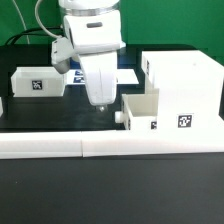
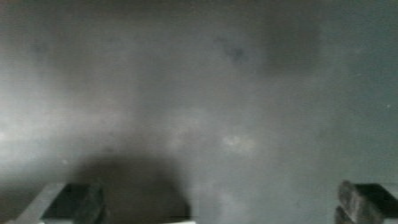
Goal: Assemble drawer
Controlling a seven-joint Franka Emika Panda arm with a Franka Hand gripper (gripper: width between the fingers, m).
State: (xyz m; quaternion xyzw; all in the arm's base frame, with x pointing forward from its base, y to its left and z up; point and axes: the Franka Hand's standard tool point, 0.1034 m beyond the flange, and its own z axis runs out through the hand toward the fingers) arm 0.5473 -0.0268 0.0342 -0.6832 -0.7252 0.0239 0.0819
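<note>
Where the black table (image 1: 40, 112) meets the exterior view's left edge, a sliver of a white part shows, cut off too much to name. Just to its right stands the left tray (image 1: 38, 83), a small white box with a black-and-white square tag on its near face. From this angle its inside cannot be seen.

At the centre the white arm reaches down, and the gripper (image 1: 100, 102) hangs just above the table, between the two trays and touching neither. In the wrist view the gripper (image 2: 222, 205) has its dark fingers (image 2: 80, 203) spread wide apart with nothing between them, over a blurred grey surface. Behind the arm lies the marker board (image 1: 127, 77), flat and white.

Right of the gripper sits the right tray (image 1: 140, 108), open top up, showing only its own white inner walls. A round knob sticks out of the side towards the gripper, and a tag is on the near face. It stands against the shell (image 1: 180, 80), a tall white box with a tag low on its front. Whether the tray is partly inside the shell cannot be told.

A long low white border wall (image 1: 60, 146) runs across the black table.
</note>
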